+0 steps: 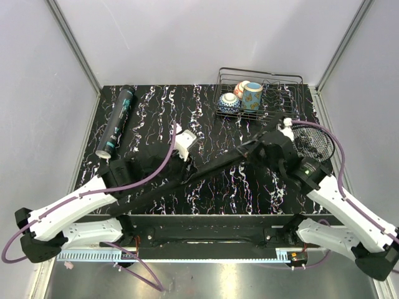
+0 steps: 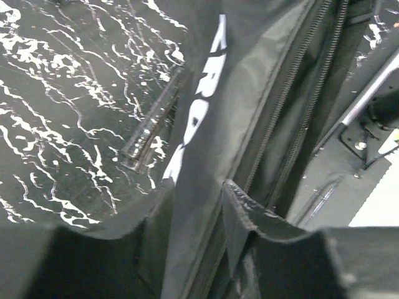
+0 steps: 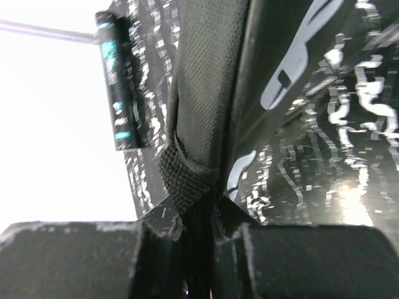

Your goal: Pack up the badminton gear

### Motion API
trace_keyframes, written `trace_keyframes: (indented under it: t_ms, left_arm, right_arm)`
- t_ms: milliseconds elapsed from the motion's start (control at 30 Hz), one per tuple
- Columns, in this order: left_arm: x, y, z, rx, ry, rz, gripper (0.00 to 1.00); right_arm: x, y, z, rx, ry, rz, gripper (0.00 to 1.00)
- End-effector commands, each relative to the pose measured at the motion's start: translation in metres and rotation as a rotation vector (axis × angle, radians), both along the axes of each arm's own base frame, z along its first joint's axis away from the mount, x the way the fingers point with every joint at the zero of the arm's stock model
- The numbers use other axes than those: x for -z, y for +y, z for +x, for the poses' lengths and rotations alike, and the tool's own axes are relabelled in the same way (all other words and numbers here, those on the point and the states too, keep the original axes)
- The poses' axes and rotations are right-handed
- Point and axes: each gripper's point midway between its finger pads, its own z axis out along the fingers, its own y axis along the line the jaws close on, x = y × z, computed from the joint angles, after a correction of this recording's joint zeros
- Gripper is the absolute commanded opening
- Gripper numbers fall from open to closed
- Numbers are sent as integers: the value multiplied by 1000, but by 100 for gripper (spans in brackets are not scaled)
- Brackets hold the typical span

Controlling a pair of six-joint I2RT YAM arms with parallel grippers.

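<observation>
I have the bag (image 1: 212, 167) clenched by right gripper (image 3: 198, 218), stretched toward two o'clock, probably for opening.

The white-shelled left arm (image 1: 75, 207) reaches forward and inward from its base with the wrist tipped down. The left claw (image 2: 198, 199) is opening around a fold of the long black fabric bag with white lettering (image 2: 206, 93). The matching right arm (image 1: 349, 208) angles inward too. The right claw (image 3: 198, 224) is pinched tight on the bag's black woven strap (image 3: 187, 177).
</observation>
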Motion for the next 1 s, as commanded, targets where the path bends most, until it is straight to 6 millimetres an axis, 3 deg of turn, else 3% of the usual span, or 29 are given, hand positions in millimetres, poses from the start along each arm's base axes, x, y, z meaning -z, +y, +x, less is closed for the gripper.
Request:
trace_keyframes:
  t_ms: [0,33,100,167,200,267,400,500,633,733,833,933,967]
  left_arm:
    - [-31,-6,-13,89,-46,-117,49]
    - [-33,-4,-15,97,-48,-124,53]
    - [-43,3,-19,98,-67,-147,61]
    - [-55,11,-18,62,-90,-171,65]
    - [-57,16,-17,46,-95,-170,66]
    - [-67,25,-13,-3,-117,-183,67]
    - [-63,43,-3,-88,-150,-131,80]
    - [-64,55,7,-161,-186,-106,85]
    - [-58,62,27,-250,-238,-35,89]
    - [-36,68,46,-327,-263,96,85]
    - [-30,66,51,-324,-232,93,71]
    - [-20,65,60,-317,-176,51,54]
    - [-16,66,63,-323,-149,44,37]
  right_arm:
    - [-69,38,1,-88,-152,40,0]
    - [-68,50,3,-119,-155,24,0]
    - [-89,69,6,-189,-222,16,0]
    - [-86,90,15,-253,-227,-27,0]
    - [-100,95,20,-278,-270,-51,0]
    - [-90,108,35,-306,-273,-129,0]
    - [-101,137,58,-375,-322,-205,0]
    - [-99,157,69,-438,-336,-256,0]
    - [-100,180,74,-514,-346,-251,0]
    - [-101,193,74,-582,-374,-257,0]
    - [-100,202,74,-668,-414,-278,0]
    - [-97,202,78,-744,-439,-270,0]
    - [-97,195,88,-740,-447,-264,0]
